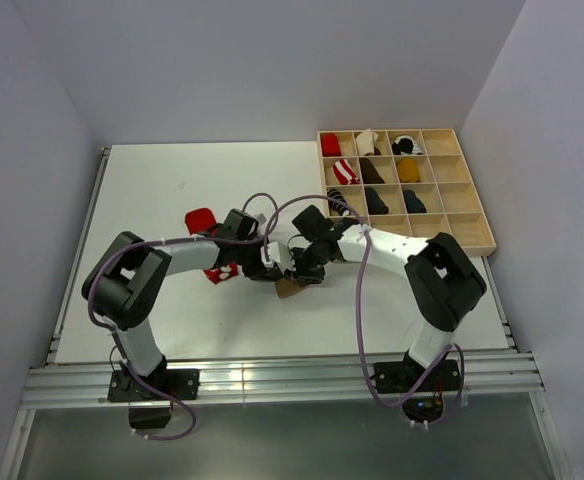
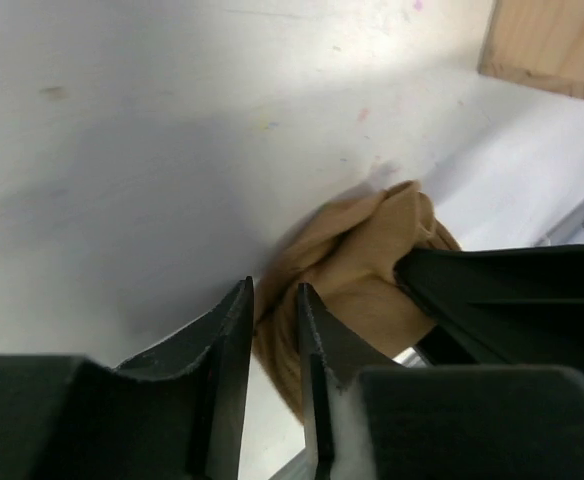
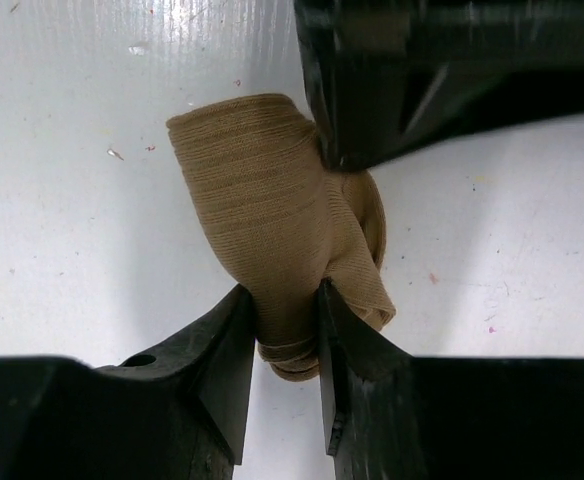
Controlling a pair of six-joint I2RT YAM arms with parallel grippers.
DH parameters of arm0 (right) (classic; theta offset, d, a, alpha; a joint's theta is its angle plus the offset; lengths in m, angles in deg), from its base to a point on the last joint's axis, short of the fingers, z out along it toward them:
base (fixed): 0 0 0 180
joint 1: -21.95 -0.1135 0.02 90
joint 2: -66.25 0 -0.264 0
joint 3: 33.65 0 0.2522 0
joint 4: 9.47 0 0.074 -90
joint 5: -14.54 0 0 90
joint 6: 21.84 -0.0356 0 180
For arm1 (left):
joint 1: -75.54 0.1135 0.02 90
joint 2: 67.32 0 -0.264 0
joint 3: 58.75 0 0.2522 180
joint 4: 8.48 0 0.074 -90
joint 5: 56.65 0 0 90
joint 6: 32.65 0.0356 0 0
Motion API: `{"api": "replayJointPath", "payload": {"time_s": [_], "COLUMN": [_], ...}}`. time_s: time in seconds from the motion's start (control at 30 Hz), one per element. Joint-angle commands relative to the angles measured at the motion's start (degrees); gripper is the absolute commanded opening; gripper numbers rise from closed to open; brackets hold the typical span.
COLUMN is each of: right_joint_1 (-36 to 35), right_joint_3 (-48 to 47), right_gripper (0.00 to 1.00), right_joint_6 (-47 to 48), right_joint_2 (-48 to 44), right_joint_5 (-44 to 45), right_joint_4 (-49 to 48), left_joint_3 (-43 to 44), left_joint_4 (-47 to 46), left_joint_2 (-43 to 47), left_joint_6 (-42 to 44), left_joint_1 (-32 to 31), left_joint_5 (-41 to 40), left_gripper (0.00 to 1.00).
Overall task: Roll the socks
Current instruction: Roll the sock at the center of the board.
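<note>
Tabletop [image 1: 152, 200] bears wooden tray [image 1: 472, 196] of sock bundles [image 1: 409, 170]; right tool [image 3: 284, 300] pinches tan socks [image 3: 262, 200].

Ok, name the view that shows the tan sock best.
Right wrist: the tan sock lies mid-frame, its folds plain. Left wrist shows only part; top external, just a small brown tip.

Right tool [image 3: 283, 295] clamped, facing left tool [image 2: 273, 290], whose jaws seem slightly parted.

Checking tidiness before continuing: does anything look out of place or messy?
Nothing spilled or damaged. The tan sock sits as a lumpy, uneven bunch pinched by the fingers of the right gripper, and the red sock lies loose, partly under the left arm.
</note>
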Motion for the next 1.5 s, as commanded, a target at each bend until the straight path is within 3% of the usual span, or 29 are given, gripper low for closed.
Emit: {"api": "replayJointPath", "payload": {"time_s": [0.0, 0.27, 0.53, 0.7, 1.0, 1.47], "right_joint_1": [0.8, 1.6, 4.1, 5.4, 7.4, 8.6], "right_joint_3": [-1.8, -4.8, -11.9, -15.9, -23.4, -27.6], "right_gripper": [0.3, 0.3, 0.3, 0.3, 0.3, 0.3], "right_joint_6": [-0.4, 0.1, -0.2, -0.6, -0.7, -1.9], "right_joint_2": [2.4, 5.3, 11.0, 14.8, 21.0, 25.0], "right_joint_5": [0.6, -0.6, -4.5, -5.9, -8.6, -8.7], "right_joint_4": [4.4, 8.3, 15.7, 19.1, 25.9, 29.6], "left_joint_3": [-3.8, -10.4, -22.3, -27.0, -24.1, -19.4], "left_joint_4": [-2.0, -11.5, -24.2, -27.5, -28.5, -32.2], "left_joint_2": [4.5, 15.1, 31.3, 37.2, 29.9, 17.9], "left_joint_6": [-2.3, -1.5, 2.8, 7.3, 11.9, 15.5], "left_joint_1": [1.4, 3.2, 2.8, -1.6, -8.3, -11.2], "left_joint_5": [-8.4, -13.6, -15.7, -19.0, -19.9, -20.0], "left_gripper": [0.3, 0.38, 0.41, 0.44, 0.49, 0.53]}}
